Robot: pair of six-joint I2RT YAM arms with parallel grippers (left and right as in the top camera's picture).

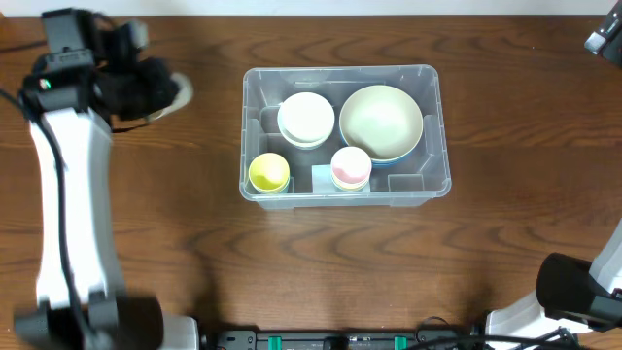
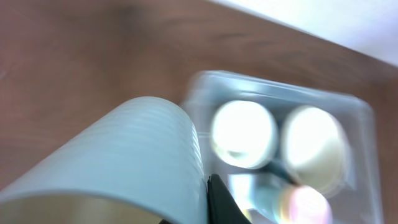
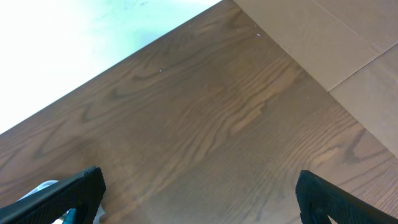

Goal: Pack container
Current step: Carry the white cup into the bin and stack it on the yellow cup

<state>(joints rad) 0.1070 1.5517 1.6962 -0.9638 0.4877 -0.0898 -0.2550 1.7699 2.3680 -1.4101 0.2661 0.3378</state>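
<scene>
The container (image 1: 432, 185) is a clear rectangular bin in the middle of the table, also blurred in the left wrist view (image 2: 367, 124). It holds a white bowl stack (image 1: 306, 119), a large cream bowl (image 1: 381, 122), a yellow cup (image 1: 269, 172) and a pink cup (image 1: 351, 167). My left gripper (image 1: 165, 93) hovers to the left of the bin, shut on the wall of a pale blue ribbed cup (image 2: 143, 155); one black finger (image 2: 219, 202) presses its outside. My right gripper (image 3: 199, 202) is open over bare wood, with nothing between its fingers.
The left arm's white link (image 1: 63, 214) runs down the table's left side. The right arm's base (image 1: 573, 292) sits at the front right corner. A pale surface (image 3: 348, 50) borders the wood in the right wrist view.
</scene>
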